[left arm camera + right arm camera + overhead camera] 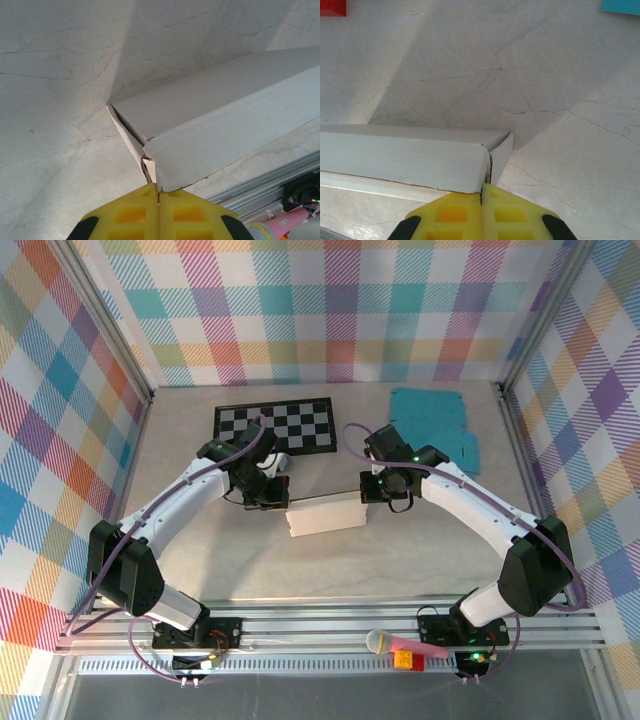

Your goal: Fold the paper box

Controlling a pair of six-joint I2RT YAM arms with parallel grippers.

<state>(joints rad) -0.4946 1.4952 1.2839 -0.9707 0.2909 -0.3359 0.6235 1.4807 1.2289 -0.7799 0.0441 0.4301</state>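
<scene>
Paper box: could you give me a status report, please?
Left fingers shut, right fingers shut, one at each end. Paper box mid-table. Teal sheet well clear.

Pastel plaid walls (pixel 330 310) surround a pale marbled tabletop (pixel 420 560), evenly lit.

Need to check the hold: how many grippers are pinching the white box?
2. The left gripper is shut on the flap at the left end of the box; the right gripper is shut on its right end corner.

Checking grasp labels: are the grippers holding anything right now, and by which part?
Both appear shut on the white box: the left gripper pinches its left end flap, the right gripper its right end flap.
</scene>
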